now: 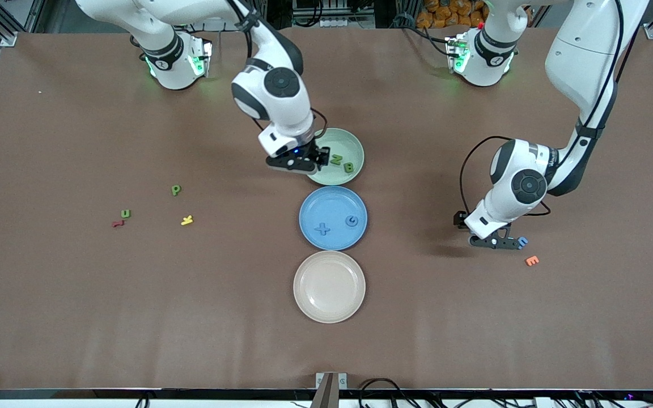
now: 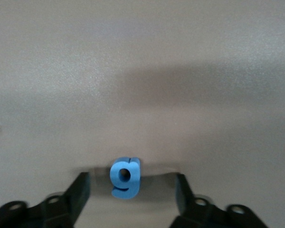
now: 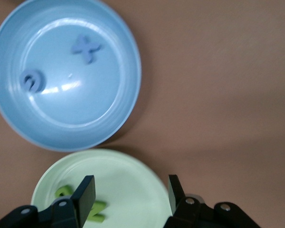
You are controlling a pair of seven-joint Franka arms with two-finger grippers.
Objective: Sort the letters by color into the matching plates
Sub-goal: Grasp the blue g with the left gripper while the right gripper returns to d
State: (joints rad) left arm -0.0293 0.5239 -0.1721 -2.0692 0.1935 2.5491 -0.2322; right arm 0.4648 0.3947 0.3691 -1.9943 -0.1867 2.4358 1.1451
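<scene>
1. Clock bearings are read on the front view, with twelve toward the arm bases
2. Three plates run in a line from twelve to six: green plate [image 1: 355,141], blue plate [image 1: 332,198], cream plate [image 1: 329,266]
3. My right gripper [image 1: 318,161] hangs over the green plate's nine o'clock rim with its jaws spread and nothing between them
4. Green Z [image 1: 336,159] and green B [image 1: 348,167] lie in the green plate, near its centre
5. Blue X [image 1: 322,229] sits at seven o'clock in the blue plate, and the blue round letter [image 1: 351,221] at three
6. My left gripper [image 2: 131,183] is low at the table toward the left arm's end. Its jaws are spread either side of the blue g-shaped letter [image 2: 125,178], and I see a gap on both sides
7. Orange E [image 1: 531,260] lies near that letter, at five o'clock
8. Green P [image 1: 176,190] and green U [image 1: 126,213] lie loose on the table toward the right arm's end, with a red piece [image 1: 117,224] and a yellow piece [image 1: 187,220] near them
</scene>
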